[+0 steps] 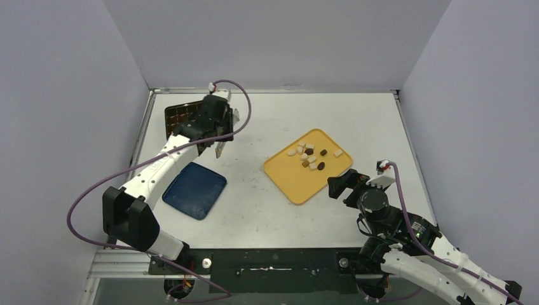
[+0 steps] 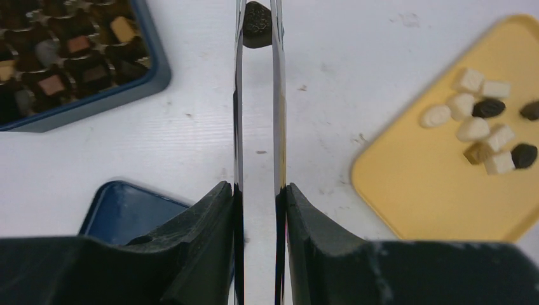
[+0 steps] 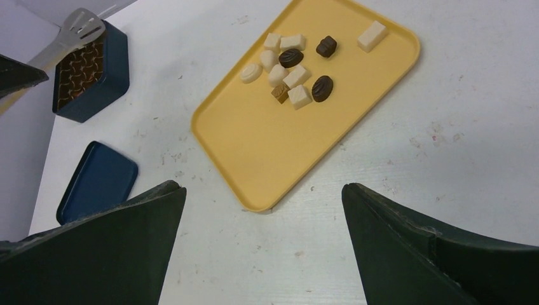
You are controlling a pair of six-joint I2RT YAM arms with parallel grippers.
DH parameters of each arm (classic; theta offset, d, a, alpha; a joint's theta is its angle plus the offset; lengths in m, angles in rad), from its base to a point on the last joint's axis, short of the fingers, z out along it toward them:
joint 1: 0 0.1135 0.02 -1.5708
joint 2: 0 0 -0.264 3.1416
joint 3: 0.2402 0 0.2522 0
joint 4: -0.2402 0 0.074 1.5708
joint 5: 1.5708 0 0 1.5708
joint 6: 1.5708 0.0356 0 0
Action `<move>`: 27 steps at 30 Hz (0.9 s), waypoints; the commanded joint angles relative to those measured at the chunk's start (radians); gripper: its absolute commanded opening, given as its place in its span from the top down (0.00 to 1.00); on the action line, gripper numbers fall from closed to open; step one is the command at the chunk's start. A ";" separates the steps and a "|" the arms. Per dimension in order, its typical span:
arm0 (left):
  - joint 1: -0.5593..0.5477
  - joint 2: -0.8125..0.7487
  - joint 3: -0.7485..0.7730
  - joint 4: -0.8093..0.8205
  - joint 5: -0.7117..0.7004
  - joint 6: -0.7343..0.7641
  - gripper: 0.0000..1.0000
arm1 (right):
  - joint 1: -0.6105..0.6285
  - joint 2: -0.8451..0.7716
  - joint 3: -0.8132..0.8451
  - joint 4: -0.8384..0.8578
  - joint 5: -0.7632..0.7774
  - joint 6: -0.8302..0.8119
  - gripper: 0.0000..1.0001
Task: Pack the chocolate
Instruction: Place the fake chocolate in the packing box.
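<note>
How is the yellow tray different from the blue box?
The tray is yellow and flat; the box is dark blue with taller walls. The tray's chocolates lie loose in a bunch, mostly white; the box's chocolates sit in little separate pockets, mostly brown. Both rest on the white table and hold chocolates.

Overhead view, wrist close-ups; tray [image 1: 292, 182] shared

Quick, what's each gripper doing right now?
Left gripper: closed on the tongs, which pinch a dark chocolate piece.
Right gripper: open, holding nothing.
</note>
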 commanded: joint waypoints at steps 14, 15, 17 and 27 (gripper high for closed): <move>0.418 0.205 0.185 0.084 0.174 0.005 0.72 | 0.005 -0.027 -0.002 0.081 -0.032 -0.046 0.00; 0.421 0.213 0.187 0.090 0.178 0.006 0.72 | 0.005 -0.024 -0.002 0.081 -0.034 -0.048 0.00; 0.422 0.225 0.185 0.105 0.184 0.008 0.72 | 0.005 -0.016 0.000 0.069 -0.032 -0.046 0.00; 0.437 0.305 0.249 0.113 0.168 0.031 0.72 | 0.005 -0.035 -0.004 0.052 -0.023 -0.040 0.00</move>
